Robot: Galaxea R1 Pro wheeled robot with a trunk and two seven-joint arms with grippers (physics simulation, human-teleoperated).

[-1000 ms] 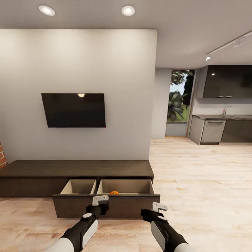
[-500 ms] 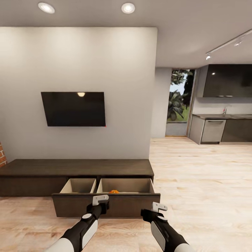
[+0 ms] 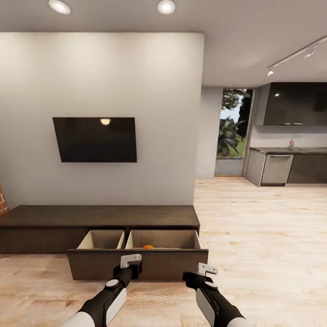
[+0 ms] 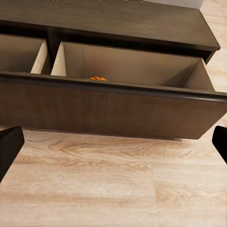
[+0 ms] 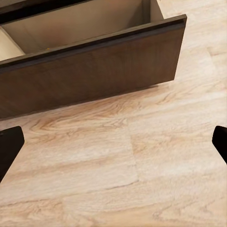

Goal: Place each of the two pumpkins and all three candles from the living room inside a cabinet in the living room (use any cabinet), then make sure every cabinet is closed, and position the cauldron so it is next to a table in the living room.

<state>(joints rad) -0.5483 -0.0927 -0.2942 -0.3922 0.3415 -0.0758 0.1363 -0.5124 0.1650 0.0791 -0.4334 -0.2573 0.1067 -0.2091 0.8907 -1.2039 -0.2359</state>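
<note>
The long dark-brown cabinet [image 3: 100, 217] stands against the wall with a wide drawer [image 3: 136, 264] pulled out. An orange pumpkin [image 3: 148, 247] lies inside the drawer's right compartment, its top just showing over the drawer front [image 4: 113, 111] as the pumpkin [image 4: 98, 78] in the left wrist view. My left gripper [image 3: 131, 260] hangs open just in front of the drawer, holding nothing. My right gripper [image 3: 206, 269] is open and empty too, near the drawer's right corner [image 5: 175, 28]. The candles, the cauldron and the table are out of view.
A black TV [image 3: 95, 139] hangs on the wall above the cabinet. Light wood floor [image 3: 263, 236] stretches right toward a kitchen with dark cabinets [image 3: 290, 168] and a glass door [image 3: 232, 131]. A brick edge [image 3: 2, 204] shows at far left.
The whole picture has slid up slightly, so the camera has moved. Both arms keep their pose and the drawer stays open with the pumpkin inside.
</note>
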